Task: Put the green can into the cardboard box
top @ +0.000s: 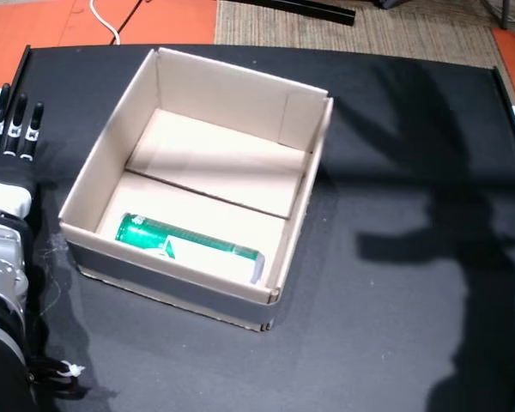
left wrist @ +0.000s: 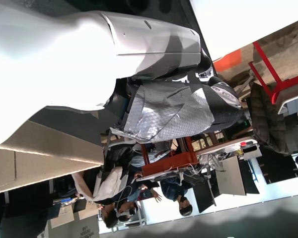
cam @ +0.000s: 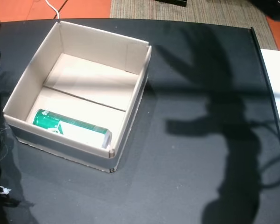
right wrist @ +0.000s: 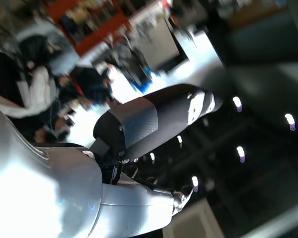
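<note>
A smooth green can [top: 189,247] lies on its side inside the open, square cardboard box [top: 302,202], along its near wall, on a matte black surface [top: 412,283] with wide bare room toward its right edge. The left hand [top: 9,129] sits at the left edge, fingers straight and apart, holding nothing. The right hand's fingers cannot be made out in the right wrist view.

Blurred right hand [right wrist: 154,124] against dark ceiling, ceiling lights [right wrist: 237,101], people [right wrist: 35,84] behind
</note>
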You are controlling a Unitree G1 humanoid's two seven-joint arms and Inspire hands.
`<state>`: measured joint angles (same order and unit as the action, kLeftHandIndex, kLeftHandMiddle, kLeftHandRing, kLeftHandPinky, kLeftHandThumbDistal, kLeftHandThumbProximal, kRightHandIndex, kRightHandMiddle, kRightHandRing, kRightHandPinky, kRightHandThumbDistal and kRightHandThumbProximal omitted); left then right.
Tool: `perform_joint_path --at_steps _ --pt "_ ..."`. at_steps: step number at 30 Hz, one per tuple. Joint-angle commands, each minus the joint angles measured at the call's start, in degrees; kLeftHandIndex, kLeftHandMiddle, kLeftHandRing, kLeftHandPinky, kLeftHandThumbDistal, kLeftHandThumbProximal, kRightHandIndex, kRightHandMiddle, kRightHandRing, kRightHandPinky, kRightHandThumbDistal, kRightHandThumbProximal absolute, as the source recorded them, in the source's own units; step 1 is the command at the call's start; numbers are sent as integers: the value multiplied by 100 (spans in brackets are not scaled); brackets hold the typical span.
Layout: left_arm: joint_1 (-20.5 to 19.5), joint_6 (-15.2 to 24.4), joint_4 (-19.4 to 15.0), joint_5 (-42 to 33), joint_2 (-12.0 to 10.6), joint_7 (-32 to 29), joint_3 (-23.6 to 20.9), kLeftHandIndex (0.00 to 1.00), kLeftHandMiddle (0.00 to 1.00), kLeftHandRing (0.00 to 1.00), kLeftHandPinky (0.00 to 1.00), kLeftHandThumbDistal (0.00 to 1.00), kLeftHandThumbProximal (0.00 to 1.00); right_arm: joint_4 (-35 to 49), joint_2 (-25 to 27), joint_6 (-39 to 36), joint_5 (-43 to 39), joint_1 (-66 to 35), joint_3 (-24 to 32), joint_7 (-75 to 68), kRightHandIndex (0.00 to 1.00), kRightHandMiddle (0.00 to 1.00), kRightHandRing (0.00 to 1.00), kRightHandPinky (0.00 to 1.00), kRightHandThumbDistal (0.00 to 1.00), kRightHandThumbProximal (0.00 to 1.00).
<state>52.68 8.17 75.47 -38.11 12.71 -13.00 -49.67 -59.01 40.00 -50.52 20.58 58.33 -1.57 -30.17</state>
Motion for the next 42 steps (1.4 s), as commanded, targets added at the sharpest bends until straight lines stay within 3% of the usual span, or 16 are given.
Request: perform_joint_path --at_steps 1,4,6,11,13,18,20,21,22,24,27,30,33,34,37,42 --pt "-103 -6 24 5 58 43 32 45 42 49 73 0 86 580 29 -218 -450 -684 317 240 83 97 100 100 73 42" --pt "-94 -5 25 7 69 89 35 44 42 50 72 0 86 1396 -106 -465 -773 -1703 636 452 86 96 100 100 71 29" --pt "-113 6 21 17 69 46 47 44 42 51 71 0 86 1896 -293 -532 -1044 -2382 788 659 90 97 100 100 70 27" --pt "-124 7 27 27 80 68 58 42 41 51 69 0 88 2961 -1106 -813 -1143 -4069 1152 705 85 93 97 100 62 20" --pt "-114 -1 31 19 92 90 51 43 41 51 72 0 88 3076 -1489 -967 -903 -4565 1275 579 83 91 98 100 80 36" --pt "-89 -54 36 6 145 123 36 42 41 50 73 0 88 2509 -2210 -1631 -243 -4953 1464 148 82 90 99 100 77 37" --pt "-88 -53 34 9 162 131 36 39 39 49 65 0 86 2149 -2410 -1808 160 -5032 1525 -165 82 90 97 100 72 38" --pt "-85 -56 34 0 168 138 27 39 38 49 63 0 85 1999 -2447 -1828 383 -5064 1526 -325 82 91 97 100 73 39" --pt "-79 -57 34 0 176 160 25 39 39 50 66 0 85 1861 -2427 -1807 629 -5091 1504 -489 82 91 97 100 79 40" --pt "-72 -63 34 18 193 173 41 40 40 51 73 0 86 1618 -2283 -1723 1236 -5113 1418 -943 81 90 97 100 80 40" --pt "-50 -64 36 28 216 249 49 40 41 52 74 0 86 1208 -2168 -1527 1879 -5089 1154 -1647 80 89 96 100 90 40" --pt "-46 -64 35 25 234 203 52 41 41 53 74 0 88 796 -2261 -1472 1864 -5000 835 -1820 71 90 99 100 94 39" --pt "-41 -86 34 24 253 161 57 43 42 53 75 0 90 782 -2197 -1077 2219 -4953 539 -2407 79 90 99 100 94 42" --pt "-40 -85 32 22 256 148 56 43 42 53 73 0 90 779 -2202 -1088 2187 -4945 498 -2504 81 90 99 100 90 40" --pt "-35 -114 35 -9 273 127 29 43 43 54 78 0 91 691 -2275 -1265 1841 -4942 387 -2410 83 90 100 100 83 41" --pt "-21 -115 35 27 283 180 52 41 41 51 82 0 91 703 -2263 -1334 1517 -4983 223 -2164 83 91 100 100 82 42"
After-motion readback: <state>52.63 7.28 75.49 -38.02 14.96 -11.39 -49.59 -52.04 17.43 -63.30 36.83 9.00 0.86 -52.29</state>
